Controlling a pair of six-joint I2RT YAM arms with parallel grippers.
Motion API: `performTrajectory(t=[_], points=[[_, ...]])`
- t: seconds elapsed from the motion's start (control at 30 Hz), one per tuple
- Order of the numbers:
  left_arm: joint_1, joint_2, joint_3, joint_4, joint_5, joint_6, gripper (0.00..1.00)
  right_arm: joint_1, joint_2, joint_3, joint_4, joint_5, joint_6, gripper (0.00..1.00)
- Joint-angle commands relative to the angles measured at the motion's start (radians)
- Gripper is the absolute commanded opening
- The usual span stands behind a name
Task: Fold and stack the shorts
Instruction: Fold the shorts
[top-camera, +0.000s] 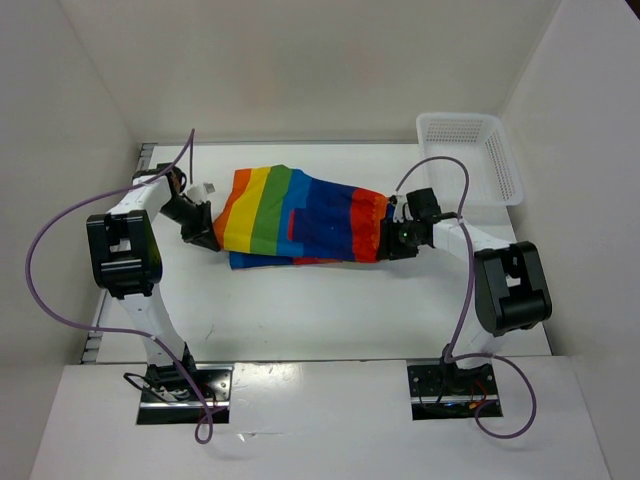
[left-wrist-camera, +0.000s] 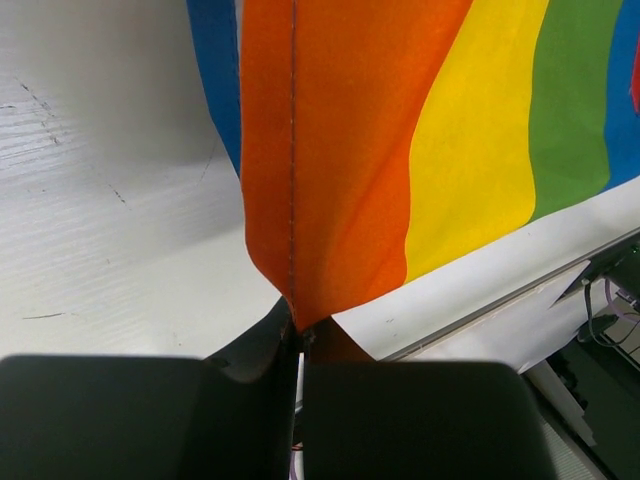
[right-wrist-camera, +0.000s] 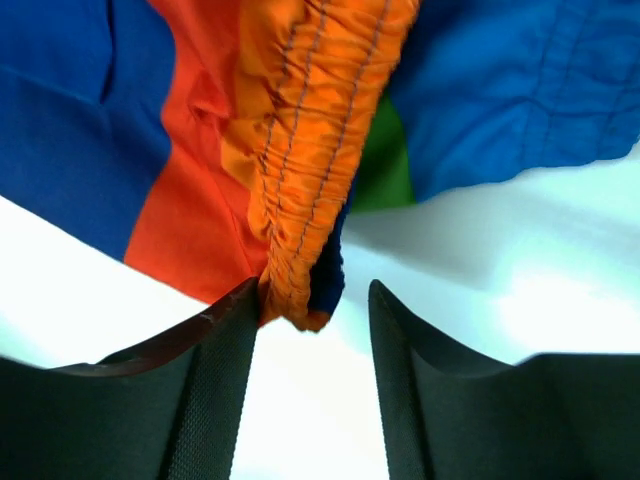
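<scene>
Our soft cloth shorts with broad rainbow stripes (top-camera: 300, 215) lie in the middle of the white table (top-camera: 300, 310), between our two arms. They look folded over once; a blue layer peeks out under the near edge.

Our left gripper (left-wrist-camera: 300, 335) has its fingers pressed together, pinching the orange edge of the cloth. Our right gripper (right-wrist-camera: 312, 300) has its fingers spread apart. The crinkly orange waistband (right-wrist-camera: 310, 150) sits between them, touching one finger but not squeezed.

The white plastic mesh basket (top-camera: 470, 150) stands in the far right corner, and the shorts are not in it. We think the job is only partly done: the neat last fold and the stacking are left.
</scene>
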Motion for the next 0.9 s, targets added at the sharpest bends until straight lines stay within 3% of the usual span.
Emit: performTrajectory(t=[0.0, 0.2, 0.3, 0.43, 0.53, 0.6, 0.73, 0.8, 0.87], points=[[0.008, -0.018, -0.005, -0.014, 0.003, 0.006, 0.0, -0.008, -0.078, -0.032, 0.047, -0.023, 0.055, 0.5], [0.008, -0.018, -0.005, -0.014, 0.013, 0.006, 0.0, -0.008, -0.066, -0.001, 0.073, -0.021, 0.071, 0.5], [0.008, -0.018, -0.014, -0.014, 0.013, 0.006, 0.0, -0.008, -0.066, 0.02, 0.073, 0.001, 0.058, 0.45], [0.008, -0.018, -0.023, -0.014, 0.022, 0.006, 0.0, -0.008, -0.055, 0.02, 0.084, -0.046, 0.067, 0.3], [0.008, -0.018, 0.003, -0.014, 0.042, 0.006, 0.0, -0.008, -0.055, 0.02, 0.093, -0.021, 0.067, 0.08], [0.008, -0.018, 0.037, -0.04, 0.058, 0.006, 0.0, -0.008, -0.055, 0.063, 0.083, 0.004, 0.049, 0.0], [-0.001, -0.102, 0.17, -0.097, 0.212, 0.006, 0.0, -0.041, -0.055, 0.25, -0.035, -0.039, -0.069, 0.0], [-0.053, -0.141, 0.208, -0.118, 0.272, 0.006, 0.0, -0.084, -0.055, 0.356, -0.112, -0.126, -0.078, 0.0], [-0.092, -0.182, 0.218, -0.118, 0.332, 0.006, 0.0, -0.138, -0.055, 0.388, -0.128, -0.117, -0.104, 0.0]])
